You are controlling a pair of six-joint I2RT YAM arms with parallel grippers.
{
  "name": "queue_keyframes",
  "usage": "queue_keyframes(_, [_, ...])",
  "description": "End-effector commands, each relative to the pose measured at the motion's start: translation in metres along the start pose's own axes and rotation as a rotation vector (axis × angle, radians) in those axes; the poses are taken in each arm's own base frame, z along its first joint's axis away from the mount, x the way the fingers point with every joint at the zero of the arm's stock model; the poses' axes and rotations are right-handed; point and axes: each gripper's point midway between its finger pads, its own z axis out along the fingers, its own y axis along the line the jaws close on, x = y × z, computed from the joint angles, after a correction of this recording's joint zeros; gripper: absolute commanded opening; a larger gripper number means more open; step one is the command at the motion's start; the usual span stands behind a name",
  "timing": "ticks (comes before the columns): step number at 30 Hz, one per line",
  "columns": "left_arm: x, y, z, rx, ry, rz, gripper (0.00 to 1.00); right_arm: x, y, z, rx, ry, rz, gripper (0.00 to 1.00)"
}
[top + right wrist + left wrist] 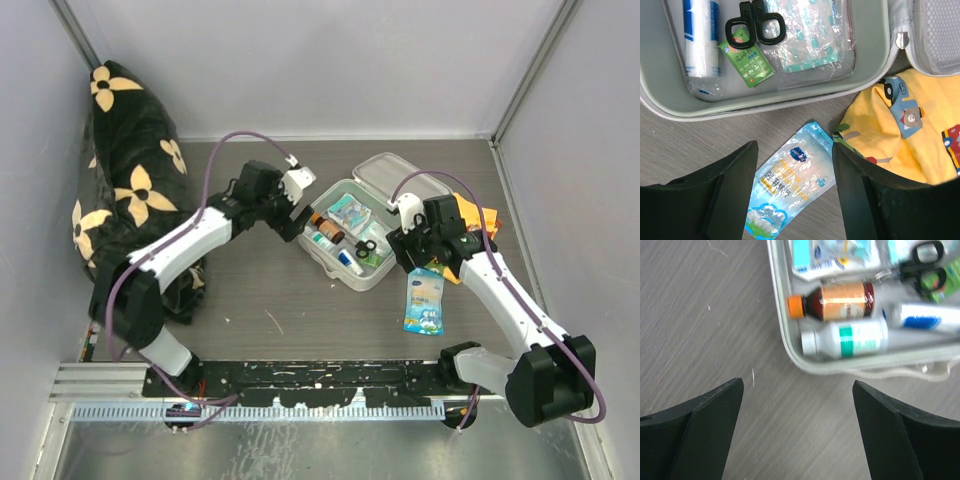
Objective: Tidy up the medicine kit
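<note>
Hovering wide open and empty, left gripper (797,390) sits over table (700,315) just off medicine kit (312,252) corner. Right gripper (793,150) also spread wide, holding nothing, above blue packet (790,185) beside yellow cloth (910,130). Kit open mid-table, holding brown bottle (840,300), white bottle (850,339), blue-white tube (701,35), scissors (755,22), green sachet (747,62).

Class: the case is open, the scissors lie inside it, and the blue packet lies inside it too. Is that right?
Not quite. The blue packet lies on the table outside the case, as the right wrist view shows. The rest holds.
</note>
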Motion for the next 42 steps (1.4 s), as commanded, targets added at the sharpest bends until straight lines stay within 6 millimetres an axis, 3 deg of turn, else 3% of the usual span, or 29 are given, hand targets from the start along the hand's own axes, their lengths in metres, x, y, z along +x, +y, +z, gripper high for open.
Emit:
queue_keyframes(1, [-0.038,0.02,0.034,-0.046,-0.054,-0.122,0.91,-0.013,-0.011,-0.005,0.048,-0.026,0.039,0.67])
queue_keyframes(5, [-0.041,0.03,0.068,-0.052,-0.012,-0.171,0.88,-0.009,-0.016,-0.003,0.074,-0.017,0.028,0.67])
queue_keyframes(11, [-0.027,0.019,0.09,-0.009,0.026,-0.241,0.63,-0.011,-0.017,0.01,0.059,-0.006,0.046,0.67])
queue_keyframes(16, [-0.01,0.021,0.084,-0.067,0.016,-0.239,0.36,-0.02,-0.009,0.03,-0.008,-0.025,0.115,0.69])
queue_keyframes(24, [0.032,0.013,0.055,-0.14,0.039,-0.267,0.16,-0.032,0.003,0.066,-0.13,-0.027,0.203,0.69])
queue_keyframes(28, [0.051,-0.016,0.035,-0.044,0.062,-0.293,0.15,-0.051,0.012,0.078,-0.232,-0.048,0.211,0.69])
queue_keyframes(31, [0.066,-0.047,0.017,0.079,0.077,-0.312,0.19,-0.07,0.015,0.087,-0.296,-0.069,0.207,0.67])
queue_keyframes(36, [0.065,-0.082,-0.009,0.235,0.055,-0.303,0.35,-0.096,0.026,0.108,-0.405,-0.074,0.186,0.62])
queue_keyframes(42, [0.063,-0.124,-0.033,0.46,0.034,-0.288,0.41,-0.115,0.028,0.122,-0.42,-0.084,0.127,0.59])
